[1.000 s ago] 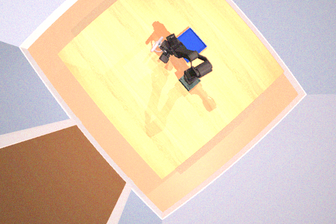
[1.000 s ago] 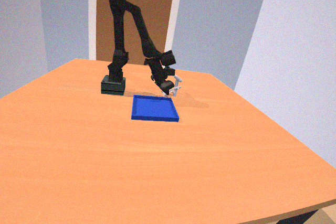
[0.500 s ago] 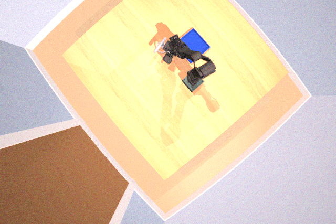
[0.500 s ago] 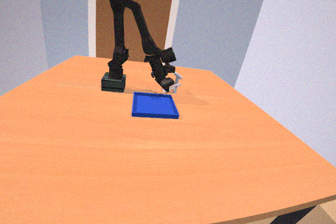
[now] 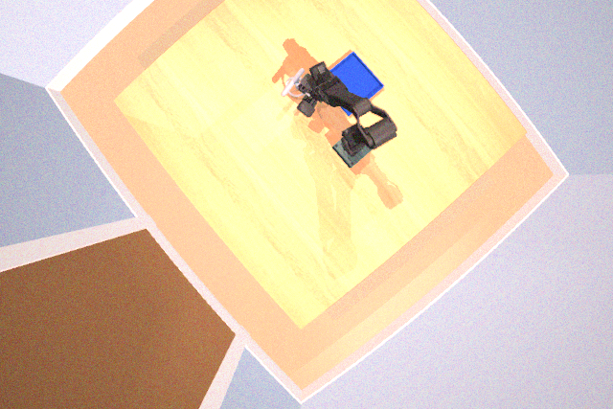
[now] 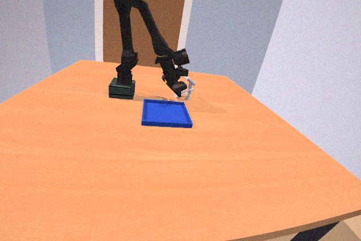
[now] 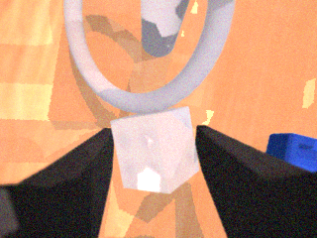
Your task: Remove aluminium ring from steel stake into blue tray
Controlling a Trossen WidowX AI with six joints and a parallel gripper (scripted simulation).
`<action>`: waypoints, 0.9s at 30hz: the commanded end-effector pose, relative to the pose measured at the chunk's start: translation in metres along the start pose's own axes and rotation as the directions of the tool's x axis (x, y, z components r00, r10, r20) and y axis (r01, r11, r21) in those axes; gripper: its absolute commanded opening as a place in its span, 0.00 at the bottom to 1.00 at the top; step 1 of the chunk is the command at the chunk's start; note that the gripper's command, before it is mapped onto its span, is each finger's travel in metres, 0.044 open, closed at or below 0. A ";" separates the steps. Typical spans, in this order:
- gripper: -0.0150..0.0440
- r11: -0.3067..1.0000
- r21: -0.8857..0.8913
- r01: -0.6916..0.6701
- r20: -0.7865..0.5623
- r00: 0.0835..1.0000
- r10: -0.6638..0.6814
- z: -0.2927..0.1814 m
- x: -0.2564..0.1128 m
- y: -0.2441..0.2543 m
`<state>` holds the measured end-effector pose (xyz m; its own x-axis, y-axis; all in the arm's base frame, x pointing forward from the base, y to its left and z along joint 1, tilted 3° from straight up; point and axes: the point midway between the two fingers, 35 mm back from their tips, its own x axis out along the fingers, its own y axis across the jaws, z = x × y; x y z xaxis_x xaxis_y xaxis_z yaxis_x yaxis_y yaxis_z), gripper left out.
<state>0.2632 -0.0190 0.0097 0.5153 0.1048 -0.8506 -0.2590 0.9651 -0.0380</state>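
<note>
Top view: far overhead, facing down over fingers. Exterior: beyond the blue tray (image 5: 357, 75) (image 6: 167, 113) (image 7: 297, 151) from fingers, angled down. Wrist: close behind fingers, facing past them. Tray shared.

The ring (image 5: 295, 96) (image 6: 189, 90) (image 7: 149, 102) is showing smooth, pale grey metal with a soft sheen, and its tab (image 7: 156, 149) is catching a bright highlight on flat metal. The stake (image 6: 188, 93) (image 7: 159, 30) is looking like smooth grey metal. The tray (image 5: 357, 79) (image 6: 167, 113) (image 7: 294, 149) is resembling smooth blue plastic. The end effector (image 5: 302, 92) (image 6: 180, 93) (image 7: 155, 135) is appearing matt black. The desk (image 5: 238, 147) (image 6: 175, 168) (image 7: 277, 74) is displaying smooth wood grain.
</note>
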 end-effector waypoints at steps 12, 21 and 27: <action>0.25 1.000 -0.001 0.007 0.002 1.000 -0.007 0.010 -0.008 -0.002; 0.25 1.000 0.008 -0.003 -0.091 0.996 0.004 0.016 -0.011 -0.005; 0.25 1.000 0.013 -0.009 -0.153 0.988 0.011 0.020 -0.014 -0.007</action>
<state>0.2705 -0.0212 0.0291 0.4090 0.0870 -0.9084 -0.2571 0.9661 -0.0232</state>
